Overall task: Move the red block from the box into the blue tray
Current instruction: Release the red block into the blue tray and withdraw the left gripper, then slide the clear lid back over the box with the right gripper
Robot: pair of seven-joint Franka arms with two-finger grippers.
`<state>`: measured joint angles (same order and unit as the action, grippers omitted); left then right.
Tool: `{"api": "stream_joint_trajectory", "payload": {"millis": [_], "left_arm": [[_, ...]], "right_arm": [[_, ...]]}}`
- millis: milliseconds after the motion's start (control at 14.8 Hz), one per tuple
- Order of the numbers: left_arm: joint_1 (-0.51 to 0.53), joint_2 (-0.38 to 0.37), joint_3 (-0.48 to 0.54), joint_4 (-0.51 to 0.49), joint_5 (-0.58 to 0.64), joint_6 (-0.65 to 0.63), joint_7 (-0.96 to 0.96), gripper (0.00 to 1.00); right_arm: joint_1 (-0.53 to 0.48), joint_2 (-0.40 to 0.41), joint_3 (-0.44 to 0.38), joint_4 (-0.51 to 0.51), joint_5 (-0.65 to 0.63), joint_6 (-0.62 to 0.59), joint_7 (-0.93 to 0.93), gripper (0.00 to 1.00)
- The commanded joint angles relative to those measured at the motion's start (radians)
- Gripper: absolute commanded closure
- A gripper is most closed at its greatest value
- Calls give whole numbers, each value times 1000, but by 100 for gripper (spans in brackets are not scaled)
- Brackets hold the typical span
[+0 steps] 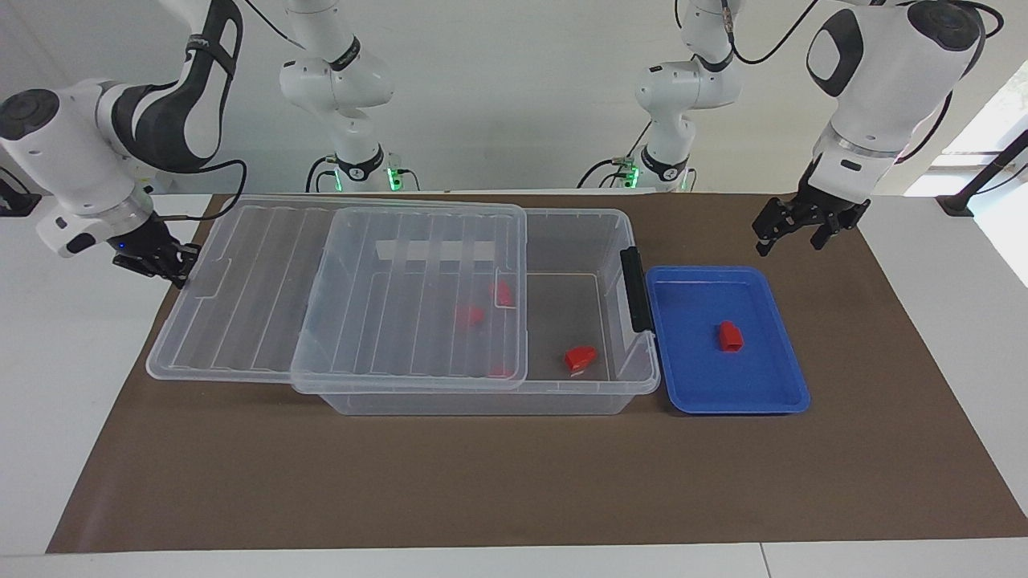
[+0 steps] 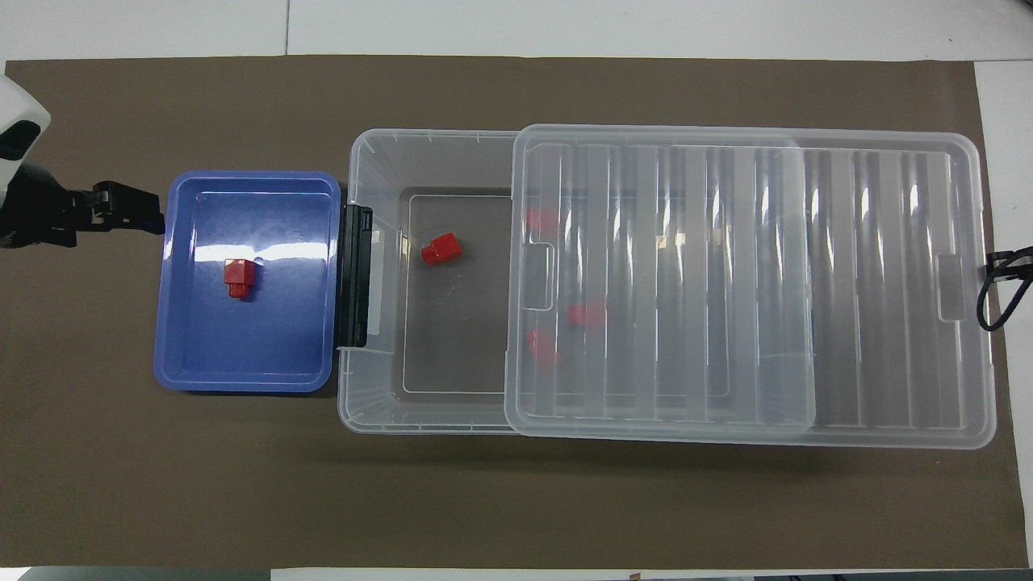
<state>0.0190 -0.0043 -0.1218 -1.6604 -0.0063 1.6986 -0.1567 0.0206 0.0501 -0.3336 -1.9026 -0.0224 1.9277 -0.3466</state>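
The red block [image 1: 730,336] [image 2: 238,278] stands inside the blue tray [image 1: 771,401] [image 2: 186,363], apart from both grippers. The clear box [image 1: 482,401] [image 2: 371,411] sits beside the tray, its black latch handle [image 1: 636,289] facing it. Its ribbed lid [image 1: 257,305] [image 2: 888,282] is slid toward the right arm's end and leaves the tray end uncovered. My left gripper [image 1: 791,241] [image 2: 153,219] is open and empty, up over the mat just off the tray's rim. My right gripper [image 1: 178,274] [image 2: 999,274] hangs at the lid's outer end.
Another red piece [image 1: 580,358] [image 2: 441,248] lies in the uncovered part of the box. Three more red pieces [image 1: 470,315] [image 2: 587,313] show dimly under the lid. A brown mat [image 1: 514,482] covers the table.
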Motion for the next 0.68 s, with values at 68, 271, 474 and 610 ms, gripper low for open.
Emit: {"api": "stream_joint_trajectory", "payload": {"millis": [68,271,474,610], "left_arm": [[4,-6,-2,14,-4,-47,-12,0],[4,-17,-2,4,-4,-54,-10,0],[2,-19,-2,-4,-3,-51,-10,0],[2,-19,-2,-4,-3,-48,-10,0]], "right_arm": [[4,-44,37,-59,-7,31,70,100],[15,-50,63,-73,-5,34,124,100],[16,-52,96,-78,-5,34,165,100],[18,-49,99,-85,-1,36,190,100]]}}
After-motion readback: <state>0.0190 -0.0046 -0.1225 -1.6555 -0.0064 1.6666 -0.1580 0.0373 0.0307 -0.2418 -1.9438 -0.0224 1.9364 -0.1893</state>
